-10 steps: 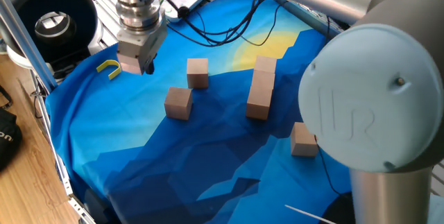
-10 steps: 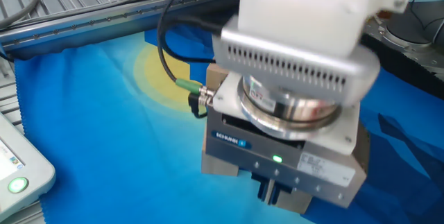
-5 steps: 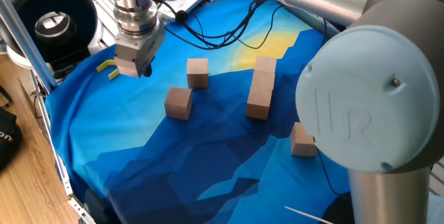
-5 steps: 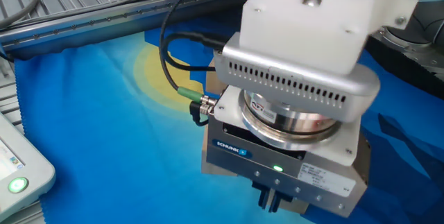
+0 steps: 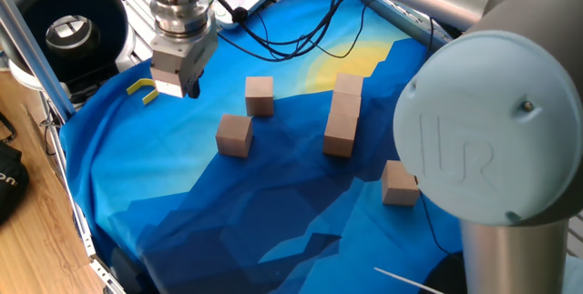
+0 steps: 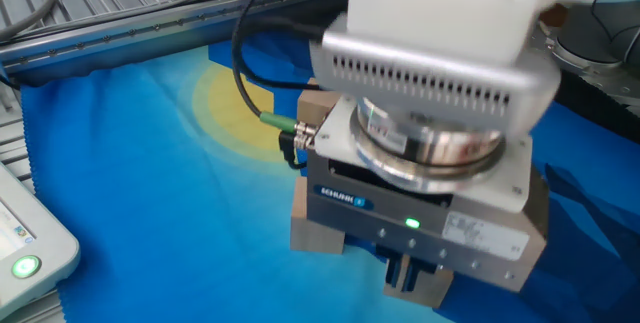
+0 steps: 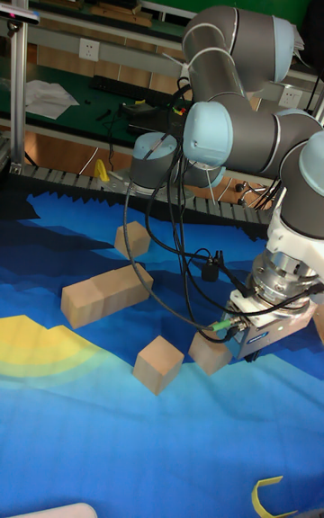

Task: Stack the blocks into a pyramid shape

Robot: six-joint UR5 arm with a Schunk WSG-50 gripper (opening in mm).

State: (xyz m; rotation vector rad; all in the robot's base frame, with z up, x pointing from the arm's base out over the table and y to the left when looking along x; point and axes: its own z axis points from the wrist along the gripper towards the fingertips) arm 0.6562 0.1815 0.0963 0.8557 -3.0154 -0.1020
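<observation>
The gripper [image 5: 173, 91] has hardly moved in the last second; it still hangs beside the yellow U-shaped piece [image 5: 142, 89]. I cannot tell if its fingers hold anything. The wooden blocks [image 5: 342, 124] sit off to the side, unstacked, so no pyramid has begun.

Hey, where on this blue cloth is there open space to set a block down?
The widest bare patch is the near blue cloth, below the front single block and left of the lone block. It is tighter between the row of blocks, the single blocks, and the gripper by the yellow piece.
</observation>
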